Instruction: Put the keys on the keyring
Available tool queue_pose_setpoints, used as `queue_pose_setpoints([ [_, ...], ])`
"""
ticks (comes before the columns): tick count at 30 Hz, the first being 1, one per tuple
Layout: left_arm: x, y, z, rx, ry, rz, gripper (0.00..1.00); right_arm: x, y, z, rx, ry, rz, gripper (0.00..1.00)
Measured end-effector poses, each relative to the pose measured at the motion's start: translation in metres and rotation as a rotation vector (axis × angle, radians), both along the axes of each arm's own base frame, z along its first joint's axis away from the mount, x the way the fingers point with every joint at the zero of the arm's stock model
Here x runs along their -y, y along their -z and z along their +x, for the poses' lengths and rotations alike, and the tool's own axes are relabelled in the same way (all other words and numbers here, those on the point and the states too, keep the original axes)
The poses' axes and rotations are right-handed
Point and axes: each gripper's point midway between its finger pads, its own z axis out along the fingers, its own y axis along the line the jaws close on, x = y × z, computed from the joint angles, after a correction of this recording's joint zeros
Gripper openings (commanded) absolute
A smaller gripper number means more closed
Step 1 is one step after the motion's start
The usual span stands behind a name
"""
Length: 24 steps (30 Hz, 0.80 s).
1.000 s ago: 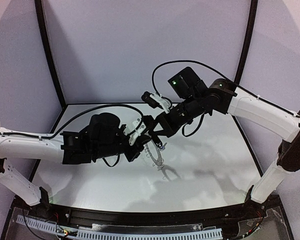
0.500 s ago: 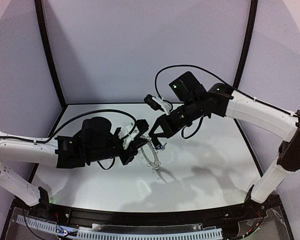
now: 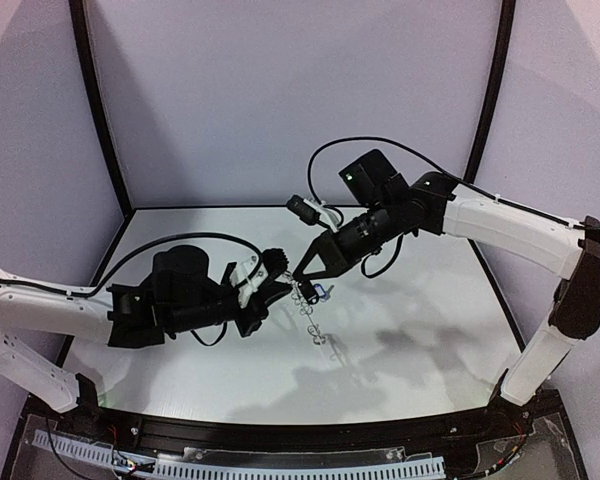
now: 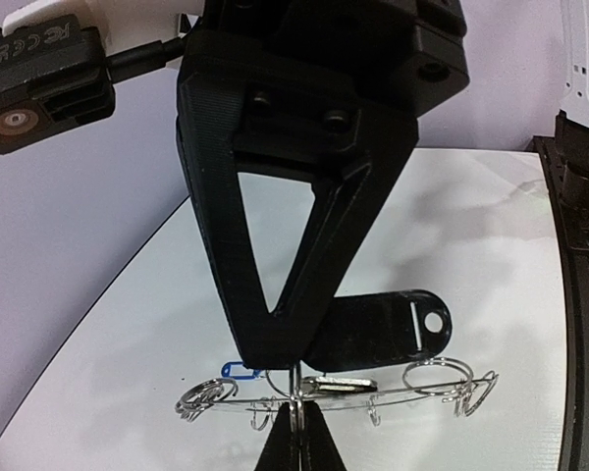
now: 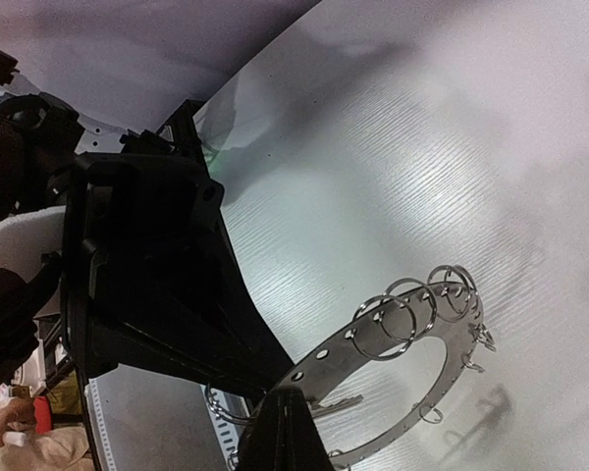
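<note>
The keyring [image 3: 309, 312] hangs in the air between my two grippers, above the white table. In the left wrist view it lies edge-on [image 4: 402, 394], with wire loops [image 4: 438, 373] along its rim. My left gripper [image 4: 299, 410] is shut on its rim at a wire loop. My right gripper [image 5: 286, 394] is shut on the black-headed key; the key's black head [image 4: 383, 329] and silver blade [image 5: 338, 401] lie against the keyring [image 5: 412, 351]. The blue-tagged key [image 4: 238, 369] lies on the table, apart from the keyring. The grippers' tips almost touch [image 3: 292, 277].
The white table [image 3: 430, 330] has purple walls on three sides and black corner posts [image 3: 98, 110]. A black rail [image 3: 280, 435] runs along its near edge. The right arm's black wrist [image 4: 314, 88] fills the top of the left wrist view.
My left arm has drawn back to the left and lower, taking the keyring with it. My right gripper has followed down and to the left, still at the keyring.
</note>
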Motion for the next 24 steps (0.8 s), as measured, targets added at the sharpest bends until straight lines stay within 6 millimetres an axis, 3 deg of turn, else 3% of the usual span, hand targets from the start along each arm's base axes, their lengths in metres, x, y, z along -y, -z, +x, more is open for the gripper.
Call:
queue_pose_setpoints([
  [9, 0.003, 0.002, -0.007, 0.011, 0.045, -0.011, 0.01, 0.005, 0.001, -0.005, 0.060, -0.049, -0.020, 0.00],
  [18, 0.002, -0.022, -0.016, 0.039, 0.090, -0.085, 0.01, 0.011, -0.023, -0.014, 0.190, -0.094, 0.011, 0.08],
  [21, 0.001, -0.030, -0.020, 0.046, 0.106, -0.104, 0.01, 0.019, -0.016, -0.005, 0.223, -0.061, -0.039, 0.29],
  [24, -0.003, -0.052, -0.027, 0.073, 0.130, -0.159, 0.01, 0.037, -0.001, 0.013, 0.250, 0.006, -0.135, 0.44],
])
